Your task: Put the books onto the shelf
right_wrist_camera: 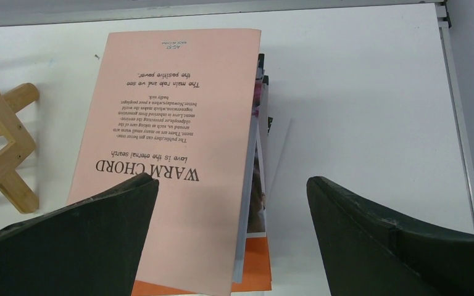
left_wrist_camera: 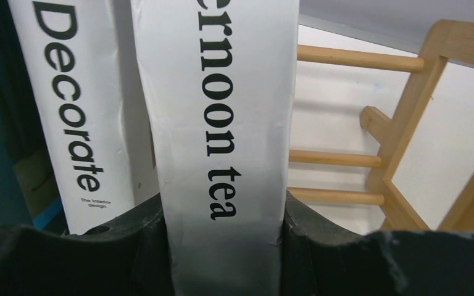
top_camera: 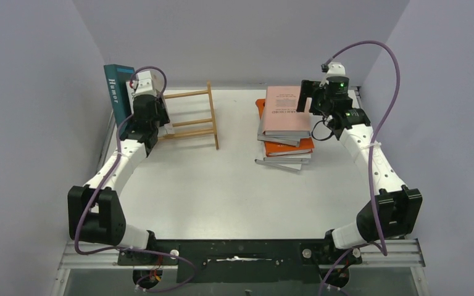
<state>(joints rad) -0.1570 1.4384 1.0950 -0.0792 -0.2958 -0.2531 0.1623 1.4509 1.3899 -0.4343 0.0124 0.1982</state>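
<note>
Left pincer (left_wrist_camera: 222, 216) is clamping the white book (left_wrist_camera: 222, 92) alongside Decorate (left_wrist_camera: 68, 92) and should be seating it flat on the shelf (left_wrist_camera: 345, 58) before releasing; right pincer (right_wrist_camera: 232, 182) is hovering wide open, empty

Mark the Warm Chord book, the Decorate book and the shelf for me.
Warm Chord book (right_wrist_camera: 179, 111): right wrist view, pink cover.
Decorate book (left_wrist_camera: 68, 105): left wrist view, white spine.
shelf (top_camera: 213, 117): top external view, upright end post.
</note>
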